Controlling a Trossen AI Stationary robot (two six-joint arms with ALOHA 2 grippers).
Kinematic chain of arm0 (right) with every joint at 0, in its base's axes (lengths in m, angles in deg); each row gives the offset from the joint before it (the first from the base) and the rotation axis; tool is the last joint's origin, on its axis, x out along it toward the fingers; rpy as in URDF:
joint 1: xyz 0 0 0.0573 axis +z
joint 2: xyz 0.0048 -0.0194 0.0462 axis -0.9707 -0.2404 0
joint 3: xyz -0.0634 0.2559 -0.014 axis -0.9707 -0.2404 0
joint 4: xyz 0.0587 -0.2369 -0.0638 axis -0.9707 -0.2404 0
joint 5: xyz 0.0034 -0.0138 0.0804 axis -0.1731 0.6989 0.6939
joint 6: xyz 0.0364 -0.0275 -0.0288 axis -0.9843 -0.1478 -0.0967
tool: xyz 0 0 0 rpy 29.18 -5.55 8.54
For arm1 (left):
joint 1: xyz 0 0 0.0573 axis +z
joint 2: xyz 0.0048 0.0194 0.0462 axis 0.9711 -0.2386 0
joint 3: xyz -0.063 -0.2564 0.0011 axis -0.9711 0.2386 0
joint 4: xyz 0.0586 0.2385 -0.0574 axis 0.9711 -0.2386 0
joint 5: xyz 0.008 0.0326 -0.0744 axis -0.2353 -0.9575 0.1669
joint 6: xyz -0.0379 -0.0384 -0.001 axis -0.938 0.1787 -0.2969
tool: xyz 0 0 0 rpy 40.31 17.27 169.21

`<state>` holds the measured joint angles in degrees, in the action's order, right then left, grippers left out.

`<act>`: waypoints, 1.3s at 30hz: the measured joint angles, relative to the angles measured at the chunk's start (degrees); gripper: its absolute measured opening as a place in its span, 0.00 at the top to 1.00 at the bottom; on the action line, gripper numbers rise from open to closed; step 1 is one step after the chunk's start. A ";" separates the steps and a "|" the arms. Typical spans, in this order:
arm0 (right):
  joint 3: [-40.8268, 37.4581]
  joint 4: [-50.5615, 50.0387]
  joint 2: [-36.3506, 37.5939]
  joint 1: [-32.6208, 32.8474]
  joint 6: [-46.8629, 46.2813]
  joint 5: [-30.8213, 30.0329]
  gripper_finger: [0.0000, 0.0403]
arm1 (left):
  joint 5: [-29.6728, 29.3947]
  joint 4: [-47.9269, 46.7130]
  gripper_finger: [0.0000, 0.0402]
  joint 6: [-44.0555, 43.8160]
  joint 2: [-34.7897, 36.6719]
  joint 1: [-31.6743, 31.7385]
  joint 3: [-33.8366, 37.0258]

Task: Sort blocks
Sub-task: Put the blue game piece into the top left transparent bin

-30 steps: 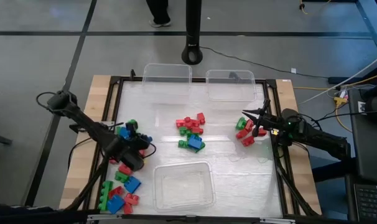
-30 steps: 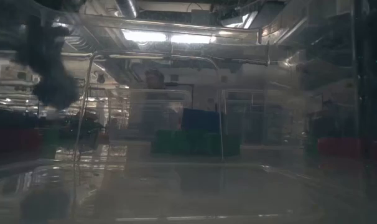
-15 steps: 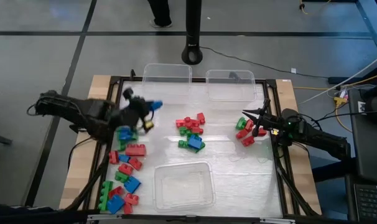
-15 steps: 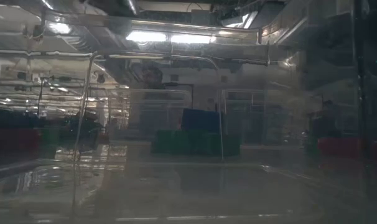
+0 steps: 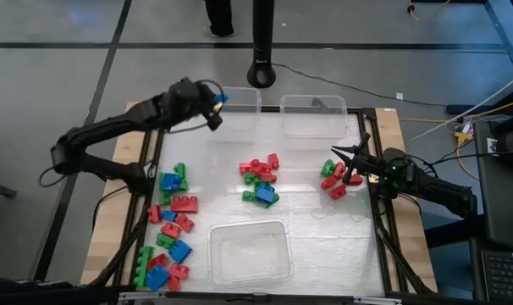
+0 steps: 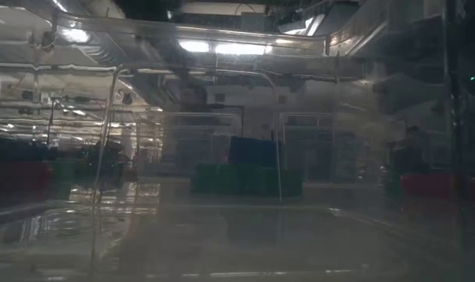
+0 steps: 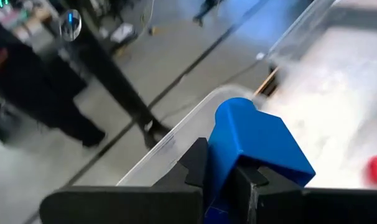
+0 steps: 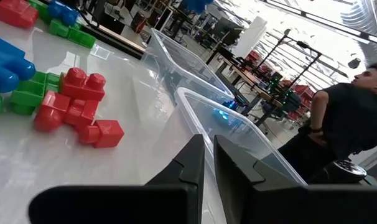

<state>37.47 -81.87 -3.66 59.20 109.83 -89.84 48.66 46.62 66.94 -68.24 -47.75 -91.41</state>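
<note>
a blue block [image 7: 254,146] is pinched in the left hand [image 5: 212,108], held high near the back left clear bin [image 5: 227,109] so it can be dropped in. the right hand [image 5: 344,161], pressed together and empty, waits beside red blocks [image 5: 333,180] on the worktop [image 5: 316,229].

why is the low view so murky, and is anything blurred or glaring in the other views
Low view: it looks through a clear bin wall, hazy, with ceiling light glare. Left wrist view: the blue block in the left gripper is sharp, the floor behind smeared. High view: even light, soft sheen on the table. Right wrist view: bright background behind the bins.
</note>
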 joint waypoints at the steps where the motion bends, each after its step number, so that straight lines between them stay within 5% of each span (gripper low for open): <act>1: 0.00 0.01 0.00 0.00 0.00 0.00 0.90 | 1.36 -0.01 0.96 0.02 -1.01 1.96 0.00; 14: 0.00 0.05 0.02 0.01 -1.47 0.00 0.90 | 5.75 0.26 0.83 -1.14 -9.50 9.27 0.02; 22: 0.00 0.42 0.00 -0.01 -1.64 0.02 0.90 | 5.77 -1.40 0.63 -4.04 -9.63 9.23 0.01; 28: 0.00 0.46 0.00 -0.01 -1.62 -0.03 0.90 | 7.47 -11.96 0.49 -5.45 -9.60 9.23 -3.52; 31: 0.00 0.46 0.00 -0.01 -1.62 -0.48 0.90 | 12.46 -14.58 0.48 -4.47 -9.53 9.50 -4.73; 39: 0.00 0.49 0.02 0.01 -1.55 -0.52 0.90 | 12.79 -24.16 0.49 -8.44 -5.83 6.38 -8.82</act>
<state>37.47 -81.39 -3.64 59.21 108.27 -90.36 61.45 22.46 58.50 -74.07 -41.37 -100.23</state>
